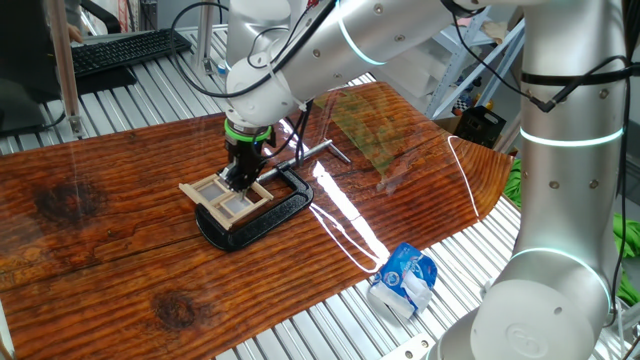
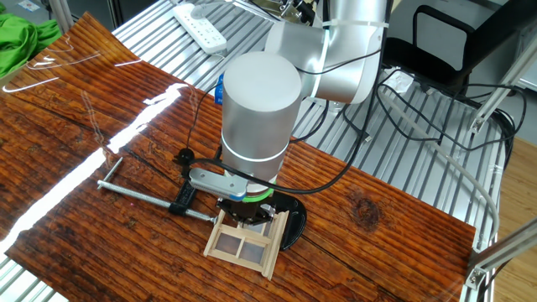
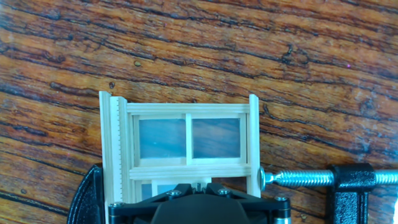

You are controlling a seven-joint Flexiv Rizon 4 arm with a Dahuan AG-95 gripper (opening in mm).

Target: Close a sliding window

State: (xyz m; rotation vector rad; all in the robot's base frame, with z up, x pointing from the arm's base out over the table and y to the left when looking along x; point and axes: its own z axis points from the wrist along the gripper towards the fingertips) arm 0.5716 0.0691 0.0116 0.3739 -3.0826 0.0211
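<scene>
The sliding window [image 1: 228, 197] is a small pale-wood frame lying flat on the wooden table, held at one end by a black C-clamp [image 1: 262, 215]. It also shows in the other fixed view [image 2: 243, 243] and in the hand view [image 3: 186, 140], where one sash with two panes lies ahead of the fingers. My gripper [image 1: 238, 182] points straight down onto the clamped end of the window. In the hand view the gripper [image 3: 194, 185] has its black fingers drawn together at the lower sash bar. The part of the window under the hand is hidden.
The clamp's screw [image 3: 298, 178] and its long handle bar [image 2: 134, 193] stick out sideways from the window. White streaks of glare lie on the table. A blue and white bag [image 1: 405, 280] sits off the table edge. A power strip [image 2: 200, 25] lies beyond.
</scene>
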